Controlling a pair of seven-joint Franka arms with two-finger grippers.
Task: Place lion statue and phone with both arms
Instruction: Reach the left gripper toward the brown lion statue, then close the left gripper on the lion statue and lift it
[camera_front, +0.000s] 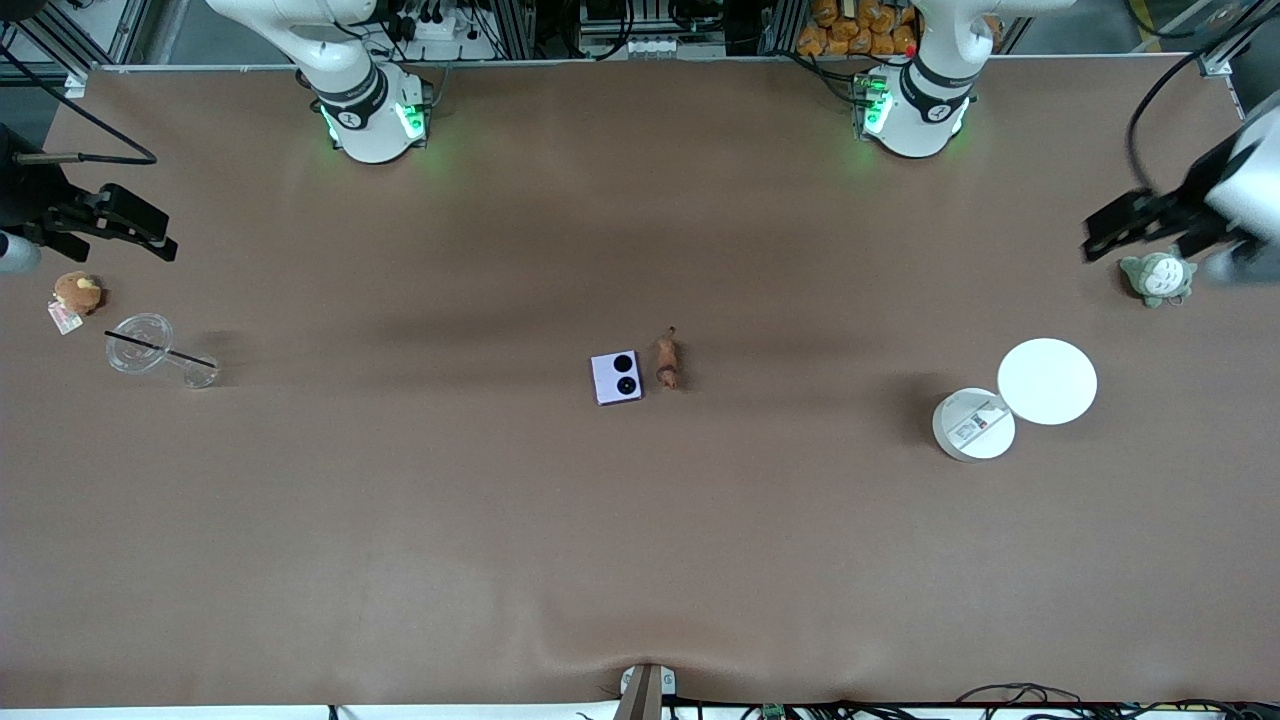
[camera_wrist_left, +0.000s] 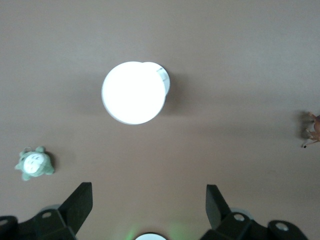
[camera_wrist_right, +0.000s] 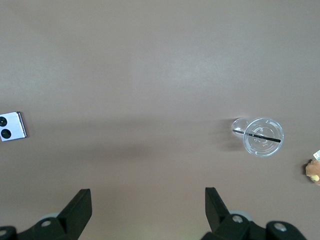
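Note:
The pale-lavender phone (camera_front: 617, 377) lies flat at the middle of the table, two black circles up. The small brown lion statue (camera_front: 667, 362) lies right beside it, toward the left arm's end. The phone shows at the edge of the right wrist view (camera_wrist_right: 12, 126), the lion at the edge of the left wrist view (camera_wrist_left: 312, 131). My left gripper (camera_front: 1105, 238) is open and empty, up over the left arm's end of the table by the grey-green plush; its own view (camera_wrist_left: 149, 197) shows it too. My right gripper (camera_front: 158, 240) is open and empty over the right arm's end, and appears in its own view (camera_wrist_right: 148, 200).
A grey-green plush (camera_front: 1157, 277) and two white round discs (camera_front: 1047, 381) lie at the left arm's end. A round brown plush with a tag (camera_front: 77, 292) and a clear cup with a black straw (camera_front: 140, 343) lie at the right arm's end.

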